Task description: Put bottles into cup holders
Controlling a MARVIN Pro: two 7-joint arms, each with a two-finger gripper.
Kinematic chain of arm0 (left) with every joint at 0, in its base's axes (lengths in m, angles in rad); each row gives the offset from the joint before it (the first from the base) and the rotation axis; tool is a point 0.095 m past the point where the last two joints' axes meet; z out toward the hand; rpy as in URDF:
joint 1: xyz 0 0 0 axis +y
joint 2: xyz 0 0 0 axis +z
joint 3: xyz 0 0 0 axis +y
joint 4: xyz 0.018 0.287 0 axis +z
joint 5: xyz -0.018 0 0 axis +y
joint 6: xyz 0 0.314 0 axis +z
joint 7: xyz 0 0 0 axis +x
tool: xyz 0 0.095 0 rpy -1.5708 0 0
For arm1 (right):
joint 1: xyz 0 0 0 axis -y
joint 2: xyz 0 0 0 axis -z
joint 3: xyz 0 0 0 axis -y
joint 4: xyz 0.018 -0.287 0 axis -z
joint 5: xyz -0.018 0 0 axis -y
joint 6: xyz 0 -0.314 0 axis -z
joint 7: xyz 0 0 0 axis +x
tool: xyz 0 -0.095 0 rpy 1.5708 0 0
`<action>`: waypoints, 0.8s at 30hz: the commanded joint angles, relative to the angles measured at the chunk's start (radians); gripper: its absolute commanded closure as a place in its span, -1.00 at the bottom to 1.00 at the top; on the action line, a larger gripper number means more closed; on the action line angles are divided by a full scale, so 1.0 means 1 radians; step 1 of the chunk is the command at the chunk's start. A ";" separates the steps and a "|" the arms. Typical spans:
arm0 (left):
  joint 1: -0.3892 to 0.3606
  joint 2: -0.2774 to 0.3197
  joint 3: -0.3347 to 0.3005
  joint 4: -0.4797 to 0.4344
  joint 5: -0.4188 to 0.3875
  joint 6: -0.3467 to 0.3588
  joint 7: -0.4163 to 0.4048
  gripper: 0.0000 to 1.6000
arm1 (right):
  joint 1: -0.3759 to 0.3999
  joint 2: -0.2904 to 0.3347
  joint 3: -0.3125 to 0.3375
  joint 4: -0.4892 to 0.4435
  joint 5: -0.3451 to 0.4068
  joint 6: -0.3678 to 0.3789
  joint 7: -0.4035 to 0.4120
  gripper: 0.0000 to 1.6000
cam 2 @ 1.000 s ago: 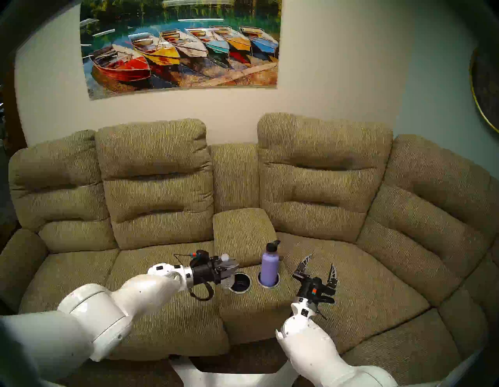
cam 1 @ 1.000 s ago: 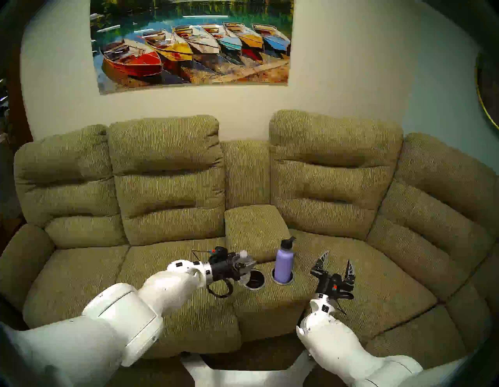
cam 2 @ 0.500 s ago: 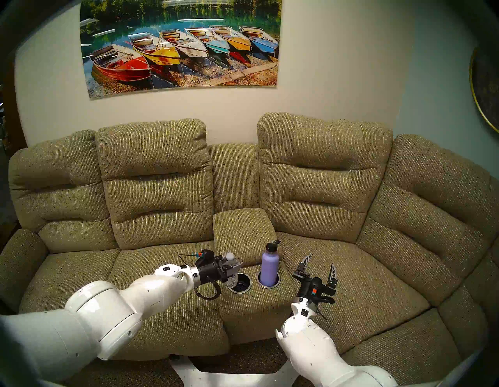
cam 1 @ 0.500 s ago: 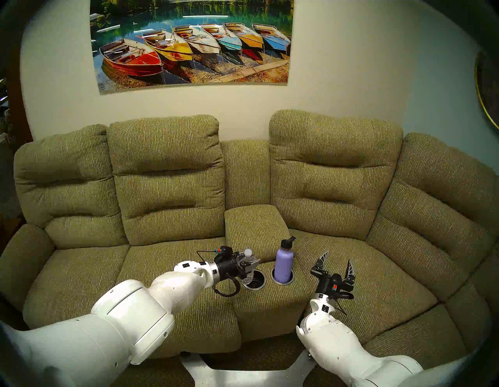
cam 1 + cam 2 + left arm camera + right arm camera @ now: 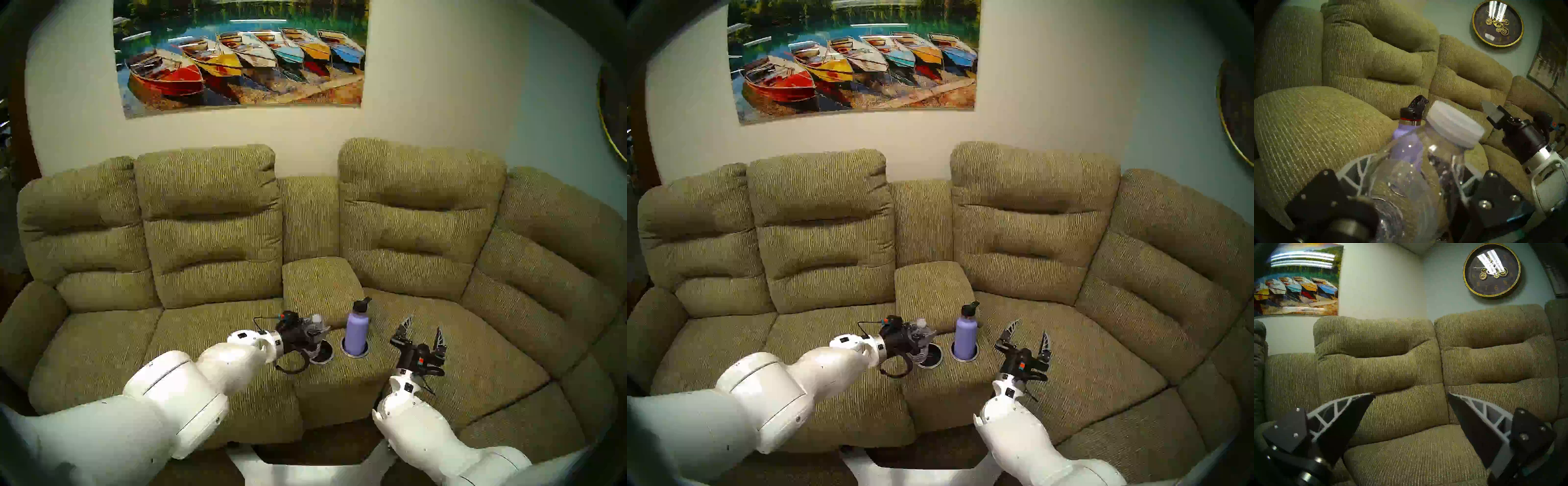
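Note:
My left gripper (image 5: 319, 334) is shut on the clear plastic bottle (image 5: 316, 320) with a white cap (image 5: 1454, 123). It holds the bottle upright over the left cup holder (image 5: 327, 353), with the bottle's bottom at the opening. How deep the bottom sits cannot be told. The lavender flask (image 5: 357, 331) with a black cap (image 5: 1413, 110) stands in the right cup holder (image 5: 363, 353). My right gripper (image 5: 422, 327) is open and empty above the right seat, to the right of the flask. Its fingers (image 5: 1349, 414) are spread wide.
The cup holders sit in the sofa's centre console (image 5: 339, 380), with a padded armrest lid (image 5: 319, 288) behind them. Seat cushions (image 5: 210, 339) lie on both sides. A boat painting (image 5: 241, 57) and a round clock (image 5: 1491, 270) hang on the walls.
My left arm has moved right and carried the clear bottle from beside the left cup holder to over its opening. The right arm and the flask have not moved.

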 commanded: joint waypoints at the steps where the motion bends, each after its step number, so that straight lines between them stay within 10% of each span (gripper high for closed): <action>1: -0.020 -0.025 0.000 -0.005 0.001 -0.002 0.024 1.00 | 0.008 -0.002 0.000 -0.008 0.000 -0.003 0.001 -1.00; 24: -0.018 -0.064 0.043 -0.004 0.052 -0.021 0.122 1.00 | 0.008 -0.002 -0.002 -0.005 -0.001 -0.003 -0.003 -1.00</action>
